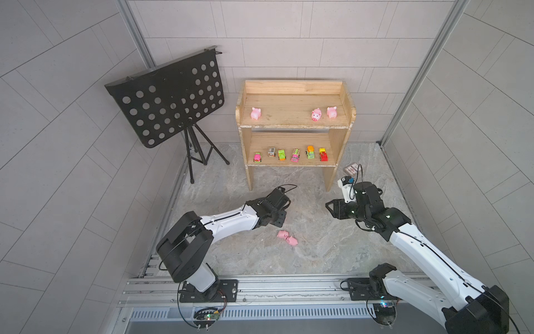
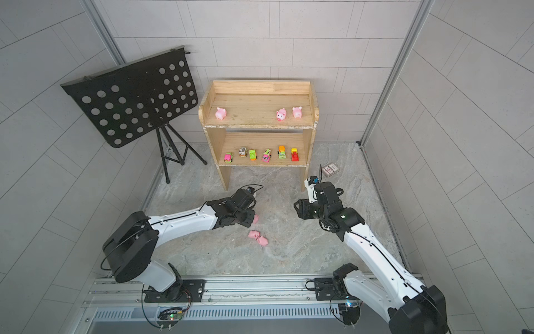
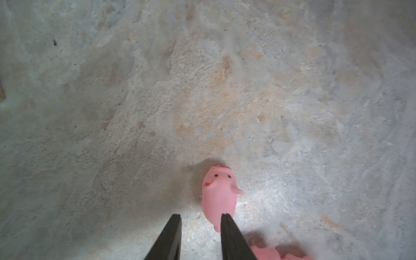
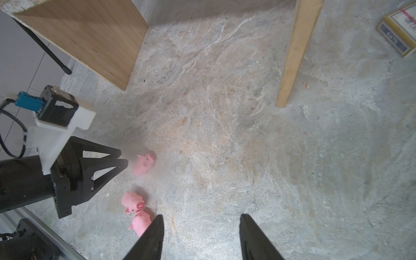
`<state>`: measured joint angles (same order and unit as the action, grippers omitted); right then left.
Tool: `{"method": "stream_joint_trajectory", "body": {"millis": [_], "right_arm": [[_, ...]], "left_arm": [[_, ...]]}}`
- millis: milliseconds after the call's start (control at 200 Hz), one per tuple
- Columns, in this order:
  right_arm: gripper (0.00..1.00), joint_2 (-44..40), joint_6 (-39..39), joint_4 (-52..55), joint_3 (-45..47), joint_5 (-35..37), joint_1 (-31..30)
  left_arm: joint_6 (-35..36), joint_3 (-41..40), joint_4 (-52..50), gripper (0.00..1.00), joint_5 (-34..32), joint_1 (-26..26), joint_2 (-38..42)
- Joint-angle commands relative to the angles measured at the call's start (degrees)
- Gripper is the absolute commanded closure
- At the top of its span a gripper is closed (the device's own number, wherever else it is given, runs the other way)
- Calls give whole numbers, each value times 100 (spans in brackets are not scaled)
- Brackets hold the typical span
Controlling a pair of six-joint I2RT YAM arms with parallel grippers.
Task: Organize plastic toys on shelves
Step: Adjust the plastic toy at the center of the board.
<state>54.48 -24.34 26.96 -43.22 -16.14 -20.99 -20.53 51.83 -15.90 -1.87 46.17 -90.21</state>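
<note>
My left gripper (image 3: 201,216) stands parted, empty. I see one pig (image 3: 218,195) on the tabletop (image 3: 292,101) at its fingertip (image 3: 226,220), long axis along the fingers, snout pointing away. My right gripper (image 4: 201,217) is spread, empty. Count: three pigs (image 1: 287,237) nearby, three pigs (image 1: 316,114) atop the shelves (image 1: 293,86), six vehicles (image 1: 281,154) on the lower board

Shelves (image 1: 294,126) hold three pigs (image 1: 316,114), six vehicles (image 1: 294,155); three loose pigs (image 1: 292,241) lie outside.

Shelves (image 1: 294,86) at upper centre hold three pigs (image 1: 316,115) on top and six vehicles (image 1: 294,155) below, with a music stand (image 1: 164,98) to their left, a card packet (image 1: 351,168) at their lower right, two touching pigs (image 1: 287,237) on the tabletop (image 1: 318,245) at lower centre, and a third pig (image 2: 255,219) beside the left end effector (image 3: 200,216).
</note>
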Motion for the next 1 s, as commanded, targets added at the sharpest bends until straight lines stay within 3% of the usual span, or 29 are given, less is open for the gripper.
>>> {"method": "stream_joint_trajectory", "body": {"millis": [0,585,775,996], "right_arm": [[44,-18,-70,-86,47,-7,-33],[44,-17,-82,-51,112,-5,-34],[44,-16,-85,-49,129,-12,-35],[44,-5,-98,-77,143,-21,-41]], "left_arm": [[12,53,4,63,179,6,-108],[-175,13,450,66,426,-3,-862],[-221,-5,483,86,392,-2,-955],[-245,-56,376,95,187,-1,-707]]}}
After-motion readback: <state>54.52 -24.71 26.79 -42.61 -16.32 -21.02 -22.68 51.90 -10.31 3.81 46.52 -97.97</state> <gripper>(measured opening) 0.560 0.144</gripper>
